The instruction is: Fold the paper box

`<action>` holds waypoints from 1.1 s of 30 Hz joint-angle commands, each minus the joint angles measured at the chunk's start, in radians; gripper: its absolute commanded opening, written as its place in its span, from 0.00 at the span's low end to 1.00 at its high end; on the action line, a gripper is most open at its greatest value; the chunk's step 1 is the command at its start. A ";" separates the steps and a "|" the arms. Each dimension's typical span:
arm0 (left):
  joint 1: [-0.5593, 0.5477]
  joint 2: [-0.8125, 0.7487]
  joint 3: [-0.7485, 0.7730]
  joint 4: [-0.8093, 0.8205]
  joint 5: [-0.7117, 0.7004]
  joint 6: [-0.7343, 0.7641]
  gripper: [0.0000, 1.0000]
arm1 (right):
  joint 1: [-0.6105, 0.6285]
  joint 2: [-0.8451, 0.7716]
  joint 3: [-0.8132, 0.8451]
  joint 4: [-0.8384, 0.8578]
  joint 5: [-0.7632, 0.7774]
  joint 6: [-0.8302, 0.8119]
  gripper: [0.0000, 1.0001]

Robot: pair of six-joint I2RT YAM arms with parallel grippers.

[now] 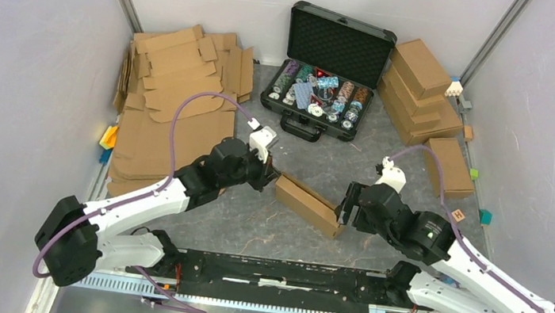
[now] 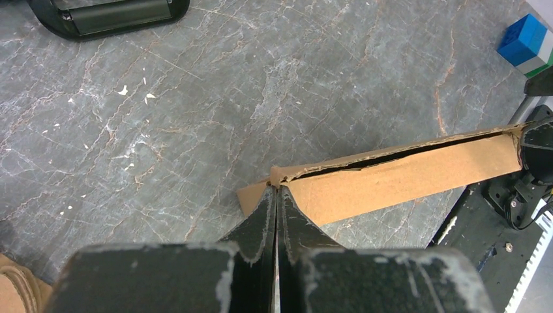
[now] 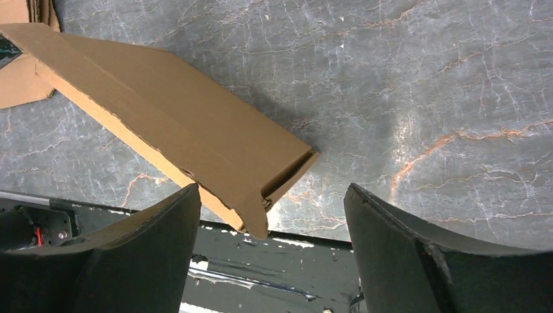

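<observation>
The paper box (image 1: 308, 203) is a folded brown cardboard box standing on its long edge in the middle of the table, between my two grippers. My left gripper (image 1: 272, 176) is shut, with its tips (image 2: 276, 190) against the left end corner of the box (image 2: 404, 176). I see no cardboard between its fingers. My right gripper (image 1: 345, 210) is open at the box's right end. In the right wrist view the corner of the box (image 3: 195, 140) reaches in between the spread fingers of the right gripper (image 3: 272, 192), nearer the left one, and touches neither.
An open black case (image 1: 322, 90) of chips stands at the back centre. Flat cardboard blanks (image 1: 178, 92) are piled at the back left. Finished boxes (image 1: 422, 90) are stacked at the back right, with one more box (image 1: 449, 166) in front of them. The black base rail (image 1: 284, 273) runs along the near edge.
</observation>
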 commanded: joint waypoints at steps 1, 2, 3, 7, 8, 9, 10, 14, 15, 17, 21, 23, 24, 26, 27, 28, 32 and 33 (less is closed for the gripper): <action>-0.009 -0.036 -0.005 -0.014 -0.033 -0.045 0.02 | 0.003 -0.039 -0.003 -0.021 0.022 -0.019 0.86; -0.012 -0.036 -0.002 -0.018 -0.035 -0.045 0.02 | 0.003 -0.040 -0.005 -0.021 0.010 -0.021 0.86; -0.013 -0.037 -0.002 -0.022 -0.037 -0.045 0.02 | 0.003 -0.042 -0.011 -0.020 -0.004 -0.021 0.85; -0.021 -0.033 -0.002 -0.027 -0.044 -0.055 0.02 | 0.003 -0.056 -0.068 0.042 -0.074 -0.024 0.77; -0.023 -0.032 0.000 -0.030 -0.047 -0.058 0.02 | 0.003 -0.060 -0.087 0.073 -0.100 -0.024 0.77; -0.027 -0.030 0.003 -0.032 -0.050 -0.060 0.02 | 0.003 -0.063 -0.102 0.095 -0.120 -0.026 0.77; -0.030 -0.028 0.005 -0.031 -0.054 -0.062 0.02 | 0.003 -0.065 -0.119 0.125 -0.141 -0.025 0.77; -0.052 -0.028 0.003 -0.058 -0.083 -0.067 0.02 | 0.003 -0.061 -0.155 0.171 -0.144 -0.014 0.74; -0.057 -0.029 0.000 -0.060 -0.092 -0.070 0.02 | 0.003 -0.057 -0.157 0.177 -0.137 -0.015 0.73; -0.065 -0.033 -0.007 -0.059 -0.105 -0.078 0.02 | 0.003 -0.056 -0.153 0.186 -0.116 -0.012 0.67; -0.080 -0.038 -0.015 -0.065 -0.141 -0.086 0.02 | 0.002 -0.048 -0.133 0.195 -0.072 -0.019 0.63; -0.084 -0.034 -0.016 -0.064 -0.153 -0.094 0.02 | 0.003 -0.039 -0.121 0.195 -0.047 -0.025 0.59; -0.086 -0.033 -0.014 -0.063 -0.157 -0.100 0.02 | 0.003 -0.036 -0.113 0.194 -0.030 -0.028 0.57; -0.094 -0.024 -0.012 -0.059 -0.181 -0.110 0.02 | 0.001 -0.027 -0.100 0.190 0.009 -0.028 0.52; -0.099 -0.018 -0.011 -0.054 -0.192 -0.115 0.02 | 0.002 -0.024 -0.094 0.191 0.026 -0.028 0.51; -0.103 -0.011 -0.011 -0.045 -0.200 -0.125 0.02 | 0.001 -0.020 -0.089 0.193 0.037 -0.028 0.50; -0.124 0.015 0.000 -0.041 -0.245 -0.151 0.02 | -0.004 0.004 -0.080 0.214 0.048 -0.032 0.46; -0.128 0.017 0.002 -0.042 -0.254 -0.155 0.02 | -0.007 0.010 -0.080 0.219 0.046 -0.034 0.45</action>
